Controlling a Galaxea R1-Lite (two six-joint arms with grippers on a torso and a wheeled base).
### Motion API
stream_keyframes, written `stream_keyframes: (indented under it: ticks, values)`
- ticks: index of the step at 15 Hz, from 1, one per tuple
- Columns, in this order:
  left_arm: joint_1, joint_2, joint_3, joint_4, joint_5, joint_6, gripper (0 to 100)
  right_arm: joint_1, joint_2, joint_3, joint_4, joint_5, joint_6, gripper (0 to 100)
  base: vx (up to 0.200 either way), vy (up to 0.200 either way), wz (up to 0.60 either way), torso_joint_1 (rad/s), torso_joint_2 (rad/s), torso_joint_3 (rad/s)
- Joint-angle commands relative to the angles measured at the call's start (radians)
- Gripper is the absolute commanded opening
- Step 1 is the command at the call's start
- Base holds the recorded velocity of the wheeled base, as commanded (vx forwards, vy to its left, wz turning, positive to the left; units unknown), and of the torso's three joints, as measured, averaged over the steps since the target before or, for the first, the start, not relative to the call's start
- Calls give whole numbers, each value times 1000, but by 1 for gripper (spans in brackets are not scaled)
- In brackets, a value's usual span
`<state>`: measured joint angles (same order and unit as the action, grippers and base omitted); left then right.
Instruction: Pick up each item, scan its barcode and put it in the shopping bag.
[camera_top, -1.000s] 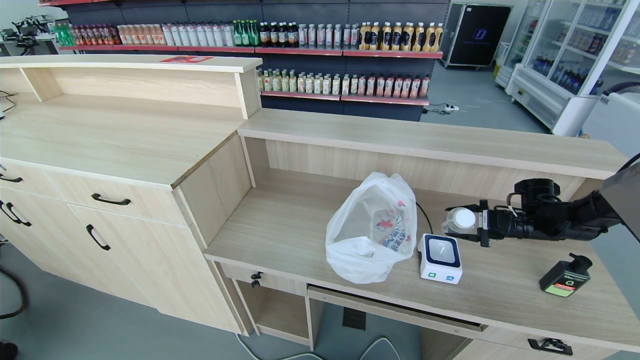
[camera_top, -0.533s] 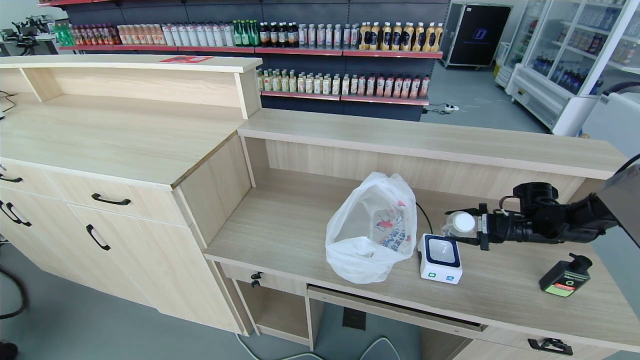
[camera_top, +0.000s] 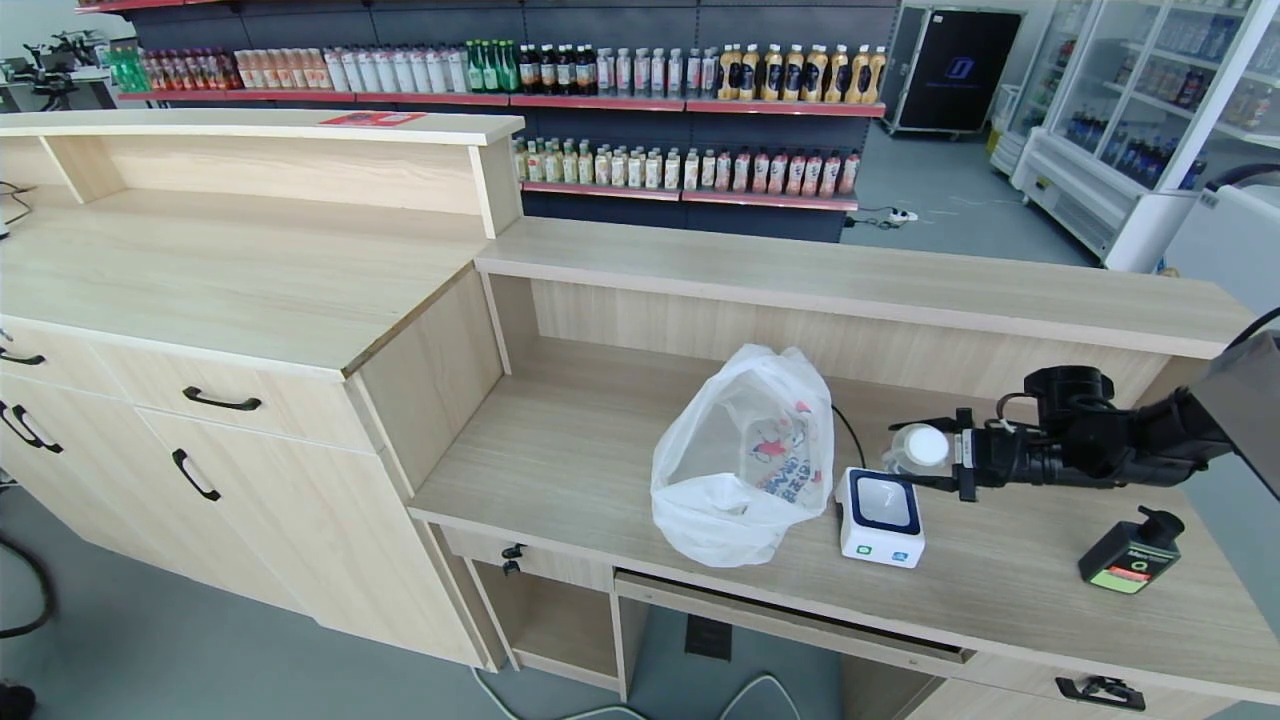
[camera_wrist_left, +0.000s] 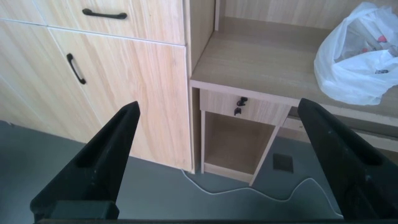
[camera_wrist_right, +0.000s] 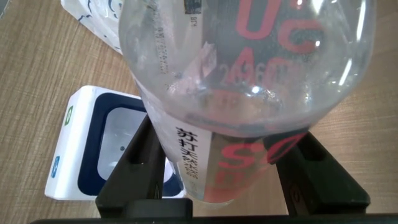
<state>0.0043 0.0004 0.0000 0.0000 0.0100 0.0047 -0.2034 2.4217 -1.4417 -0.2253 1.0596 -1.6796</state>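
My right gripper is settling slightly lower than a second ago, clamping the clear bottle, white cap up, over the far right edge of the scanner. The shopping bag is sitting just left of it. My left gripper is hanging spread and empty, well off. At my right wrist, the label's red and dark lettering is facing the camera, with the scanner window beyond.

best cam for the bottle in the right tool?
Right wrist view: bottle close up, clear body and label visible, clamped in the right tool above the scanner. Head view gives a small look, mostly the white cap. Left wrist view faces the cabinet and shopping bag.
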Motion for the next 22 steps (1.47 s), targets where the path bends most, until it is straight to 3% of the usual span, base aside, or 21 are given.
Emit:
stream_keyframes:
  ticks: [1,22]
  values:
    - [0,0,0,0,1,0,100,4,8,-13,0,2,0,0,0,0,0,0,0,0]
    - [0,0,0,0,1,0,100,25,50,-60,15,23,0,0,0,0,0,0,0,0]
